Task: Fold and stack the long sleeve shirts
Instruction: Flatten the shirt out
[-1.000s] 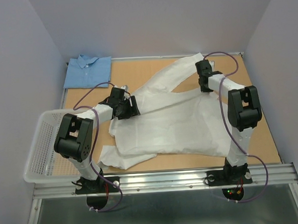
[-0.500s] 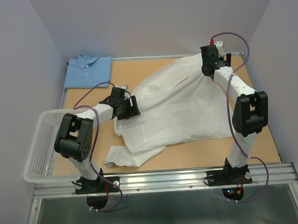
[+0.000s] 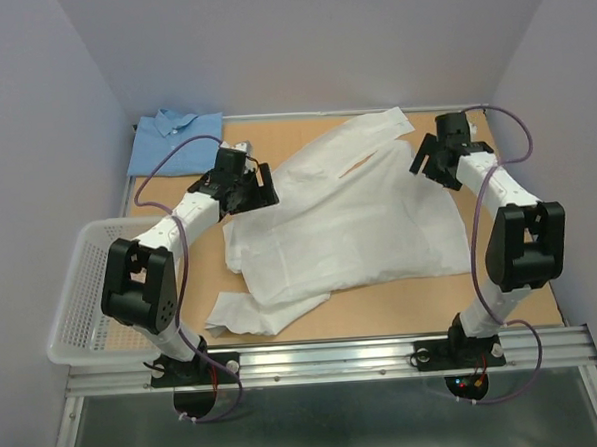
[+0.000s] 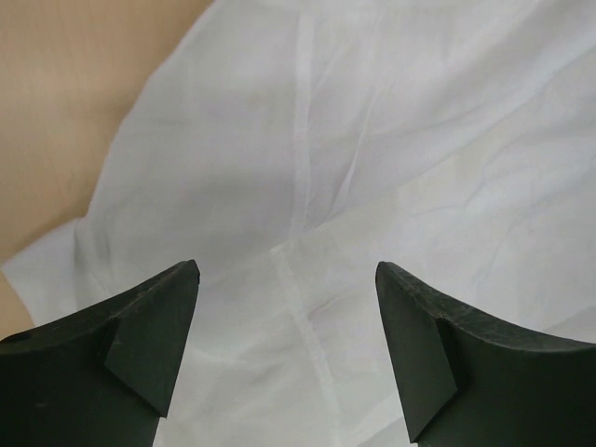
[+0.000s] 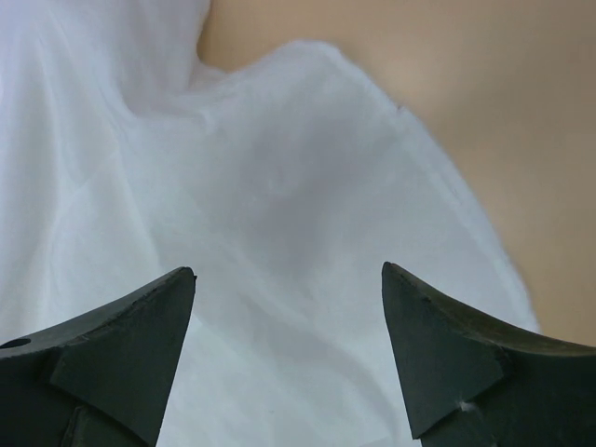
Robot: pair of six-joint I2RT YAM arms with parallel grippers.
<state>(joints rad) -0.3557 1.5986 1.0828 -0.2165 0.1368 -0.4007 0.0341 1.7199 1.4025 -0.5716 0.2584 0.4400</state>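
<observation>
Left arm (image 3: 193,214): base at the near left, elbow bent above the basket (image 3: 67,296), forearm reaching up and right across the counter (image 3: 403,313). Left jaws hang over the left edge of the white shirt (image 3: 348,221), tips pointing right and down toward the cloth. Wrist view: both tips stand wide apart with only flat white cloth below, and nothing is gripped.

Right arm (image 3: 492,188): base at the near right, elbow raised by the right edge, forearm running to the far right. Right jaws sit just beside the shirt's upper right edge, tips pointing left. Wrist view: the jaws are spread wide and hold nothing, with a rumpled fold of white shirt (image 5: 279,186) beneath and bare counter (image 5: 447,74) at the upper right.

White shirt: spread over the middle of the counter, wrinkled. 1 part stretches to the far right corner, and another lies bunched at the near left edge.

Blue shirt (image 3: 179,140): folded, collar up, in the far left corner, apart from the white shirt.

Basket: white mesh, at the near left, overhanging the counter's left side. Both shirts lie outside it.
</observation>
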